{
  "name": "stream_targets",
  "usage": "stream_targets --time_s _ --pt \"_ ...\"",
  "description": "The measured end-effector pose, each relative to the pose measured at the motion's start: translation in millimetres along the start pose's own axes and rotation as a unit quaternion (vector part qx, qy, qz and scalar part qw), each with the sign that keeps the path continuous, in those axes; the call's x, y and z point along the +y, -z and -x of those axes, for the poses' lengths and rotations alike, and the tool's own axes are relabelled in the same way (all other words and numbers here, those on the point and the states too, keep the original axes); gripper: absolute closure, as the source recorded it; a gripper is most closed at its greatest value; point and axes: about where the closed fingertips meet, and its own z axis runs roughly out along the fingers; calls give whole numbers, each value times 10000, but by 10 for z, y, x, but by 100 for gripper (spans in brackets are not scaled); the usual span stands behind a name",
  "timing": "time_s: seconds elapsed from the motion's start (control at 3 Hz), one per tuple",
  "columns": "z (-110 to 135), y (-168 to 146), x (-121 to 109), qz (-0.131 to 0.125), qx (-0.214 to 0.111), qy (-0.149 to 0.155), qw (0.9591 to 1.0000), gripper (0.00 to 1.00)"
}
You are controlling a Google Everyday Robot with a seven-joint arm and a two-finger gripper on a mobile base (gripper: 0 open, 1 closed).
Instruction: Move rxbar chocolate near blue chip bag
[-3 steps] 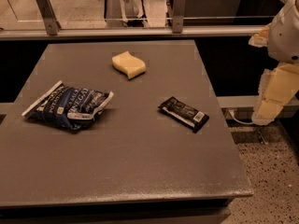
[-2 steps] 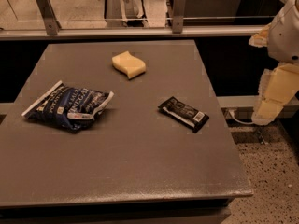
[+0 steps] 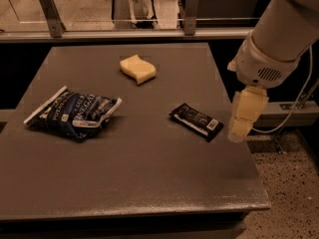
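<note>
The rxbar chocolate [image 3: 196,121] is a small black wrapped bar with a white label patch at its right end. It lies flat on the right half of the grey table [image 3: 149,183]. The blue chip bag [image 3: 74,112] is a crinkled dark blue bag with white lettering, lying on the table's left side, well apart from the bar. My gripper [image 3: 245,114] hangs from the white arm [image 3: 274,44] at the table's right edge, just right of the bar and above table height. It holds nothing that I can see.
A wavy pale yellow sponge [image 3: 138,68] lies at the back middle of the table. A metal rail with posts [image 3: 192,6] runs behind the table. Speckled floor [image 3: 291,183] and a cable lie to the right.
The arm and gripper have moved left, from beyond the table's right edge to just beside the bar. The bar, bag and sponge have not moved.
</note>
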Motion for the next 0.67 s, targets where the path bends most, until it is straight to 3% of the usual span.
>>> stream_targets --time_s 0.67 --pt "165 -747 -89 322 -8 -187 9993 0"
